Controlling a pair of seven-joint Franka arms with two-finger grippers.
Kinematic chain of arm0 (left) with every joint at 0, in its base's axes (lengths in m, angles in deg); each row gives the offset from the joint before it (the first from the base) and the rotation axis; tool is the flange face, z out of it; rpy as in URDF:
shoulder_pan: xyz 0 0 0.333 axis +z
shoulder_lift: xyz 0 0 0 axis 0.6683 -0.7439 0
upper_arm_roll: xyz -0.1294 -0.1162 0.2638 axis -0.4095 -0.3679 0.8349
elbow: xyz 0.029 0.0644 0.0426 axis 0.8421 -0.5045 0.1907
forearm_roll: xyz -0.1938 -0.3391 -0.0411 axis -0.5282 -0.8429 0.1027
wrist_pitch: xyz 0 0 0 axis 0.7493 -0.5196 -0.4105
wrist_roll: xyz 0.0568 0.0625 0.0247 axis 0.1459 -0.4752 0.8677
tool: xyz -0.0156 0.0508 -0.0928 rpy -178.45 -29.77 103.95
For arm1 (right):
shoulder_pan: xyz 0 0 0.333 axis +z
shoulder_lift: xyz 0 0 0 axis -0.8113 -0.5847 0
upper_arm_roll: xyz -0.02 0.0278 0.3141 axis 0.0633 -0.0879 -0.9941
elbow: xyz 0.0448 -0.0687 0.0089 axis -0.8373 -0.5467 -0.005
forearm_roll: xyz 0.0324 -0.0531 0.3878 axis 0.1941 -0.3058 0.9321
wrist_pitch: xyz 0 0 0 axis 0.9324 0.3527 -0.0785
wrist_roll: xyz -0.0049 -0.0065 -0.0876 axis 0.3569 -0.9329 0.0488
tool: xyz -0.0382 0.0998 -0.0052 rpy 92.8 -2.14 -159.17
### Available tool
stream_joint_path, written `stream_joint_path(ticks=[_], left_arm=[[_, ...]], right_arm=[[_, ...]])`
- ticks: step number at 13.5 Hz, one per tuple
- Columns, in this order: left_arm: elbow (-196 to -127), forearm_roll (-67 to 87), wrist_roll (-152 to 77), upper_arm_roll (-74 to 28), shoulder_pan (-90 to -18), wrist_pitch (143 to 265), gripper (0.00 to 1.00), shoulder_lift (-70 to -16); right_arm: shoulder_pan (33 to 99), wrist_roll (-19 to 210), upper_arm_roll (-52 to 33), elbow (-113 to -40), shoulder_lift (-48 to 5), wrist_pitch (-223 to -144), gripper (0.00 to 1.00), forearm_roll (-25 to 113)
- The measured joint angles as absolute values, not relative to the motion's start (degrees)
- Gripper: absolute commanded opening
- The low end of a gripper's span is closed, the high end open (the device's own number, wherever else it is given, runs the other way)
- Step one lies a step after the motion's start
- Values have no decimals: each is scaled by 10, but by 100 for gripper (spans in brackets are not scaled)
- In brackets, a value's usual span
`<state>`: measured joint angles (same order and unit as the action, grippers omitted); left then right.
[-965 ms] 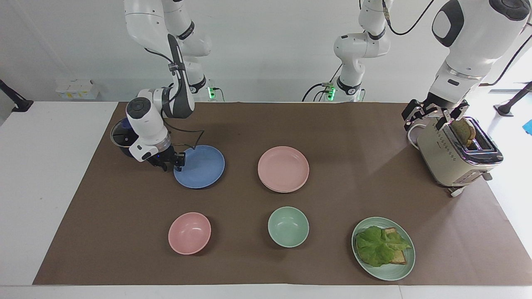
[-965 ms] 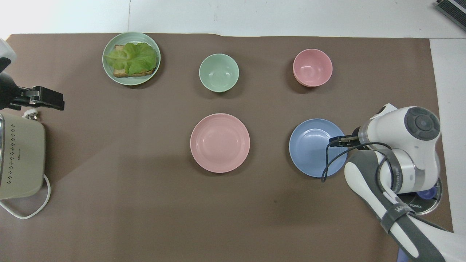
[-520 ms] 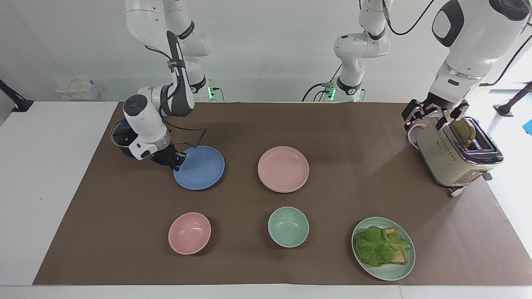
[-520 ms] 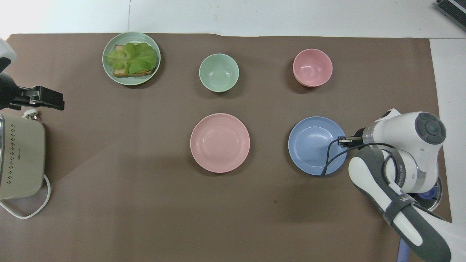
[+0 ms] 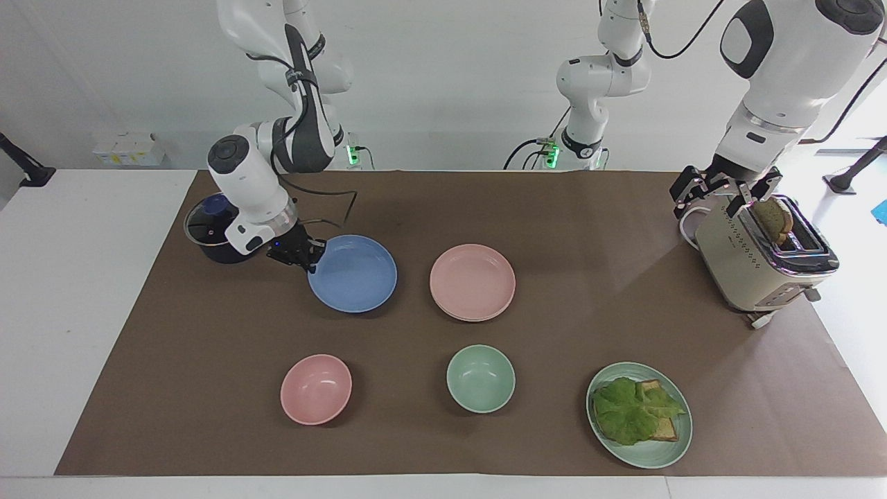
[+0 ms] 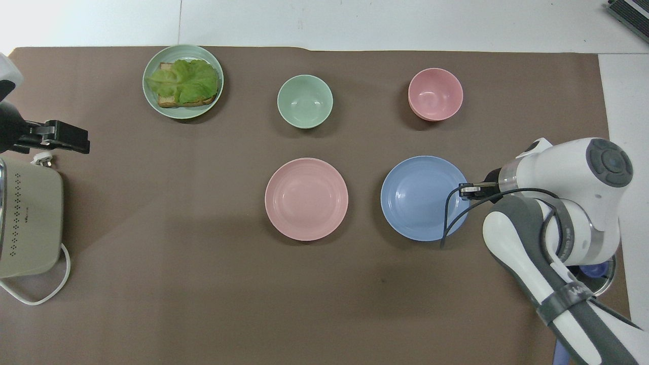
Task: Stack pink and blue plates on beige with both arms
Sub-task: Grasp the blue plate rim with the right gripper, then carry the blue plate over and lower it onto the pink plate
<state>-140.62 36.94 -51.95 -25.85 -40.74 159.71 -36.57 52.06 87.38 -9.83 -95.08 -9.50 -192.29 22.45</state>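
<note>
My right gripper (image 5: pixel 308 253) (image 6: pixel 464 190) is shut on the rim of the blue plate (image 5: pixel 353 274) (image 6: pixel 423 197), at the edge toward the right arm's end of the table. The plate hangs a little above the brown mat, beside the pink plate (image 5: pixel 472 281) (image 6: pixel 306 198). The pink plate lies mid-table, and a thin second rim shows under it in the facing view. I cannot make out the beige plate itself. My left gripper (image 5: pixel 724 190) (image 6: pixel 66 137) waits open over the toaster (image 5: pixel 762 260).
Farther from the robots stand a pink bowl (image 5: pixel 316 388), a green bowl (image 5: pixel 481 378) and a green plate (image 5: pixel 675 443) with lettuce on toast. A dark lidded pot (image 5: pixel 208 232) sits by the right arm. A bread slice stands in the toaster.
My right gripper closed on the blue plate's rim, lifted it slightly and carried it toward the pink plate. The left arm has not moved.
</note>
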Motion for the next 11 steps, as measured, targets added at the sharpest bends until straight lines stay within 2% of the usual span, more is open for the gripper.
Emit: stream_joint_path(ticks=[5, 11], left_arm=[[-1406, 369, -520, -258, -407, 1597, 100, -366], [-1406, 369, -520, -258, -407, 1597, 100, -366]], right_arm=[[529, 885, -100, -923, -80, -1882, 0, 291], [623, 809, -105, -917, -84, -1917, 0, 316]])
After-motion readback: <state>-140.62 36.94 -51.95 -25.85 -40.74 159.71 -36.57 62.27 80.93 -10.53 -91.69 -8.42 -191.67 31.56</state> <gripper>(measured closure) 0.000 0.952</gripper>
